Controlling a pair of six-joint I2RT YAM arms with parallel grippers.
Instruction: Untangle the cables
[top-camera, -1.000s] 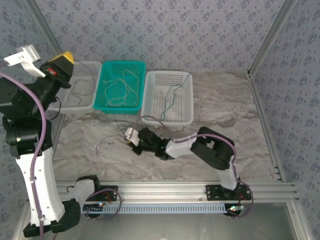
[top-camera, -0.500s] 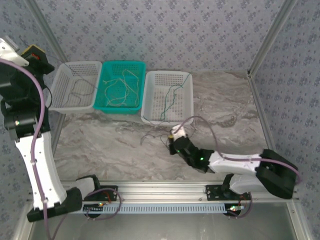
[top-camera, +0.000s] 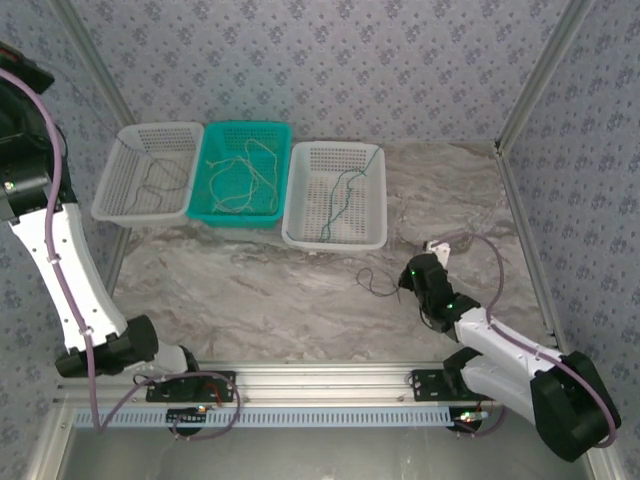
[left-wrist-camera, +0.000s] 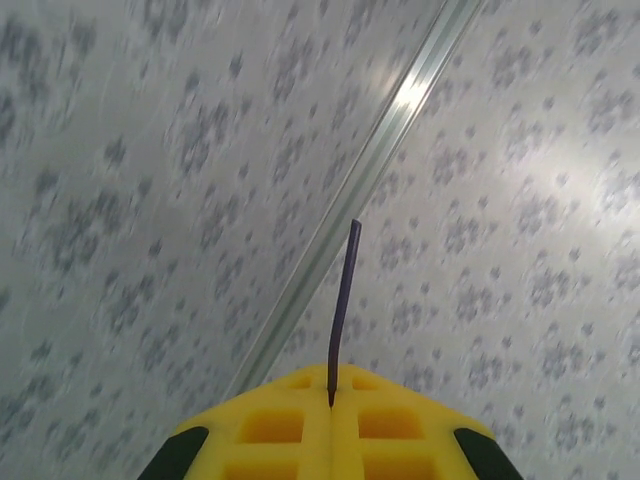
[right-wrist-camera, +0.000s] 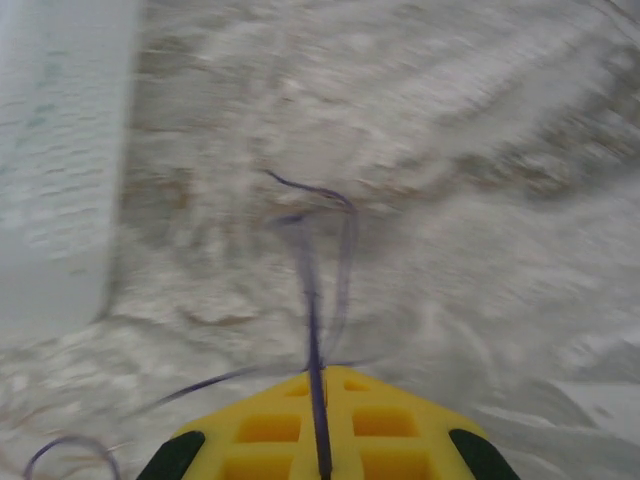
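Note:
In the left wrist view my left gripper (left-wrist-camera: 331, 385) is shut on a short dark grey cable end (left-wrist-camera: 343, 290) that sticks up against the patterned wall. My left arm (top-camera: 45, 210) rears high at the left edge. My right gripper (top-camera: 410, 278) sits low over the marble at the right, shut on a dark grey cable (top-camera: 377, 285) that loops on the table just left of it. The right wrist view shows that cable (right-wrist-camera: 312, 300) running out from between the yellow jaws of the right gripper (right-wrist-camera: 318, 385). More cables lie in the baskets: dark (top-camera: 160, 180), cream (top-camera: 240, 170), green (top-camera: 345, 195).
Three baskets stand in a row at the back: white (top-camera: 115, 190), teal (top-camera: 278, 140), white (top-camera: 372, 235). Aluminium frame posts run up both sides. The rail with the arm bases (top-camera: 330, 378) lines the near edge.
My left arm has swung up and back to the far left. My right arm has pulled back from the table's middle to the right, dragging the dark cable along.

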